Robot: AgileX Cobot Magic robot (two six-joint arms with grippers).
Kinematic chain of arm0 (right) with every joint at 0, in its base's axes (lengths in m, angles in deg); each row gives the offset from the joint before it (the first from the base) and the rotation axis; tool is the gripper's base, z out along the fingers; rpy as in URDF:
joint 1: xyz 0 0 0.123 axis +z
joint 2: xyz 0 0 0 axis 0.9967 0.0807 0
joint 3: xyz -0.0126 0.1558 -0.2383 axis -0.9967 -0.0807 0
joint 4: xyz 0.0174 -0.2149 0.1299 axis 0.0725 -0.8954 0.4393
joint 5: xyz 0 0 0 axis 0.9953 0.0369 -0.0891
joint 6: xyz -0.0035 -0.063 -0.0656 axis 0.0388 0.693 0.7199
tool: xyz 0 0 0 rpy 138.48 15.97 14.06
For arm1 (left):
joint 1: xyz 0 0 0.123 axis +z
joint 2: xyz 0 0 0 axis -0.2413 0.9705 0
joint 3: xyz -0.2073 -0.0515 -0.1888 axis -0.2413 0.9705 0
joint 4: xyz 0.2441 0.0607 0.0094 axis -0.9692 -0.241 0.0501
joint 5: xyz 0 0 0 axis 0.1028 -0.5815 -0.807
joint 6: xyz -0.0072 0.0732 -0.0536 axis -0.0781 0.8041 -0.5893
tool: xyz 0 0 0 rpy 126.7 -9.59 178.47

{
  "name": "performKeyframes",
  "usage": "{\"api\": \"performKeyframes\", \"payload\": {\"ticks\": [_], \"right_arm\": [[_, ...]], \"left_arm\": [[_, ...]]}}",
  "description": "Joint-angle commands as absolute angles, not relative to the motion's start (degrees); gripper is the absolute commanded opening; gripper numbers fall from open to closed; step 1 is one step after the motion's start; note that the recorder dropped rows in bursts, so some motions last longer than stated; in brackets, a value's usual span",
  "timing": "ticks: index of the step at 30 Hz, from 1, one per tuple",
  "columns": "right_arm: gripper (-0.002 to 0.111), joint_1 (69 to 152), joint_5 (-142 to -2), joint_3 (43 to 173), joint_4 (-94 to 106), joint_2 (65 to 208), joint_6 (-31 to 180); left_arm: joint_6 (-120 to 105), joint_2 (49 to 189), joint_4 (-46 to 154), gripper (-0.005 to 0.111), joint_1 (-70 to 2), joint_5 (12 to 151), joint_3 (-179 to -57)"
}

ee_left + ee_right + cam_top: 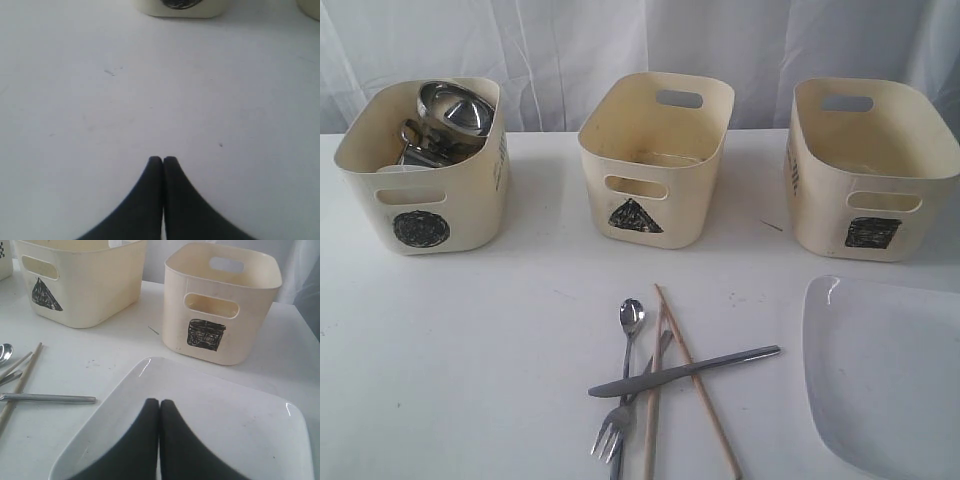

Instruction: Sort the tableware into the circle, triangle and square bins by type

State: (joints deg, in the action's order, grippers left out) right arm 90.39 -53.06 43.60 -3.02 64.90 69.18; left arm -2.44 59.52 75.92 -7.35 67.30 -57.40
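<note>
Along the far edge, the circle bin (420,190), triangle bin (655,160) and square bin (870,170) are lined up, with mugs (420,150) and a steel bowl (455,108) piled in the first. Spoon (631,315), fork (613,430), knife (690,368) and chopsticks (705,400) are crossed at the near edge's middle, and the plate (890,370) is set at the near right corner. The left gripper (163,160) is held closed over bare table (470,350), the right gripper (159,402) closed over the plate.

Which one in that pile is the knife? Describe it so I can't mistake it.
Find the middle tub, the triangle bin; crossed cutlery lies on the table before it. The knife is the steel piece lying crosswise, handle toward the white plate; spoon, fork and chopsticks run the other way.
</note>
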Motion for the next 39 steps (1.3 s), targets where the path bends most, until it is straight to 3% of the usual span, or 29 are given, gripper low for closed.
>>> {"api": "performKeyframes", "payload": {"ticks": [1,35,39], "right_arm": [[0.0,89.97,-53.23,43.45,-2.95,64.52,69.13],[0.0,89.97,-53.37,43.45,-2.95,64.52,69.15],[0.0,89.97,-60.72,43.45,0.28,64.52,66.56]], "left_arm": [[-13.53,54.63,63.66,0.001,-7.29,68.71,-57.13],[-10.11,49.74,62.4,0.001,-7.29,68.19,-57.13],[-10.11,49.74,62.4,0.001,-7.29,68.19,-57.13]]}}
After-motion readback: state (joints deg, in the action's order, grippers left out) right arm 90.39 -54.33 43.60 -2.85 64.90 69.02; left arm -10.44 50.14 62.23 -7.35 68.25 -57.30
